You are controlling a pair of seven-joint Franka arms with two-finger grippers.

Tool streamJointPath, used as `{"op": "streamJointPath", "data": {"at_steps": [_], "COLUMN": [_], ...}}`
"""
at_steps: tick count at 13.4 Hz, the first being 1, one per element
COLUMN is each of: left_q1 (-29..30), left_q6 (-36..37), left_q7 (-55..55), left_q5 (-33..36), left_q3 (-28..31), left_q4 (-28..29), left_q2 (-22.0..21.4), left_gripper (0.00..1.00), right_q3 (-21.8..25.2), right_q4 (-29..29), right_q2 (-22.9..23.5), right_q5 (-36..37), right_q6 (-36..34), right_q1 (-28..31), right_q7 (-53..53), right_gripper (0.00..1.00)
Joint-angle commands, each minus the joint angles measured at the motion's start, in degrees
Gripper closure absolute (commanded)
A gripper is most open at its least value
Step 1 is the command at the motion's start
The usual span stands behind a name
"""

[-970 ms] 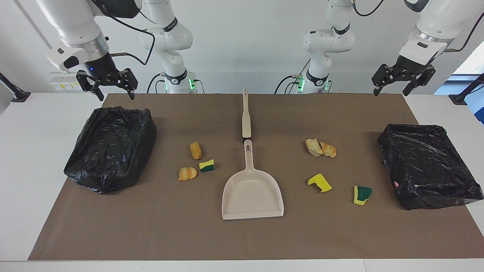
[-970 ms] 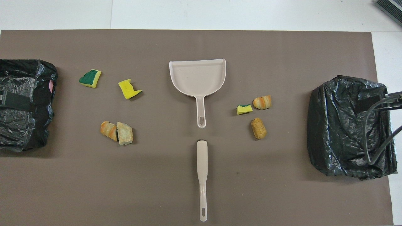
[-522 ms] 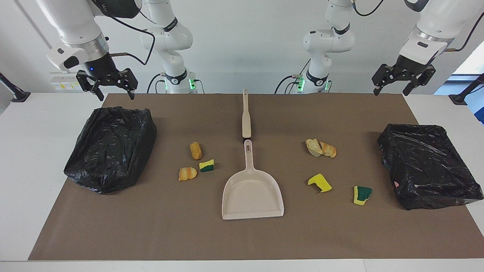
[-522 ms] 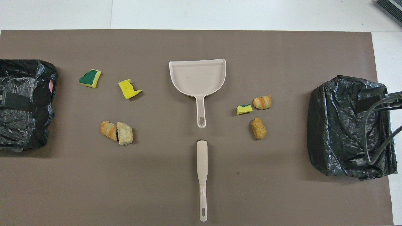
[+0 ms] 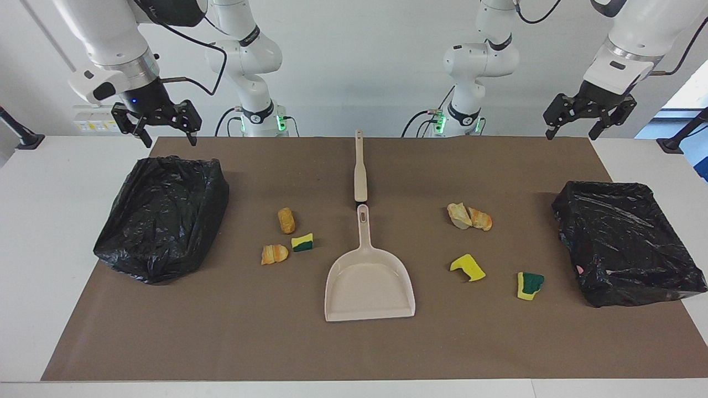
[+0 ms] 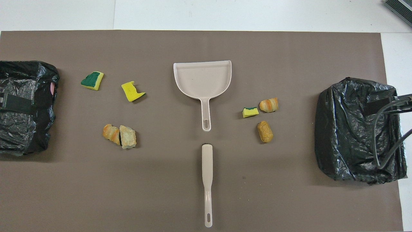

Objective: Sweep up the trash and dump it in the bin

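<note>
Facing view: both arms wait raised at the robots' edge of the worktop (image 5: 33,221). Left gripper (image 5: 589,126) hangs above the corner of the brown mat (image 5: 354,342) at the left arm's end, fingers spread, empty. Right gripper (image 5: 163,128) hangs above the mat's corner at the right arm's end, just over the edge of a black-bagged bin (image 5: 163,218), fingers spread, empty. Second bagged bin (image 5: 625,243) sits at the left arm's end. Dustpan (image 5: 369,282) lies flat mid-mat, handle toward the robots; brush handle (image 5: 360,171) lies in line with it, nearer the robots, a small gap between. Trash (image 5: 469,216) lies loose on the mat, three scraps on the right arm's side of the dustpan, four on the left arm's side

Overhead view: dustpan (image 6: 203,79) empty, mouth pointing away from the robots. Trash (image 6: 119,136) in two groups either side of it, none touching the pan or brush handle (image 6: 207,174). Bins (image 6: 354,129) at both mat ends
</note>
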State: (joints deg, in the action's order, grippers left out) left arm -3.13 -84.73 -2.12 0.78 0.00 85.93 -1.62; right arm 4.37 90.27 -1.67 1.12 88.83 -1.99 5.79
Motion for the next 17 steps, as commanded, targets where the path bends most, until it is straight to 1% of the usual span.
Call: {"op": "streamJointPath", "data": {"at_steps": [1,5,7,11,14,17], "left_q1": [0.4,0.6,0.7,0.7,0.2,0.1], "left_q6": [-0.8,-1.2,-3.0,-8.6,-10.8,-13.7], "left_q7": [0.7,0.8,2.6,10.4,13.5,15.3], "left_q5": [0.2,0.1,0.0,0.0,-0.3,-4.1], "left_q3": [-0.6,-3.7,-6.1,-13.8,-17.7,-20.5], "left_q4": [2.1,4.9,8.5,16.3,20.1,23.7], "left_q2": [-1.7,-2.9,-4.1,-5.8,-6.7,-8.0], "left_gripper": [0.0,0.0,0.0,0.0,0.0,0.0], "right_q3": [-0.2,-0.2,-0.2,-0.2,-0.2,-0.2], "right_q4": [0.3,0.3,0.3,0.3,0.3,0.3], "right_q2": [-0.5,-0.5,-0.5,-0.5,-0.5,-0.5], "right_q5": [-0.1,-0.1,-0.1,-0.1,-0.2,-0.1], "right_q6": [-0.2,-0.2,-0.2,-0.3,-0.3,-0.3], "right_q1": [0.2,0.3,0.3,0.3,0.5,0.6], "right_q7": [1.2,1.2,1.2,1.2,1.3,1.3], "right_gripper": [0.0,0.0,0.0,0.0,0.0,0.0]}}
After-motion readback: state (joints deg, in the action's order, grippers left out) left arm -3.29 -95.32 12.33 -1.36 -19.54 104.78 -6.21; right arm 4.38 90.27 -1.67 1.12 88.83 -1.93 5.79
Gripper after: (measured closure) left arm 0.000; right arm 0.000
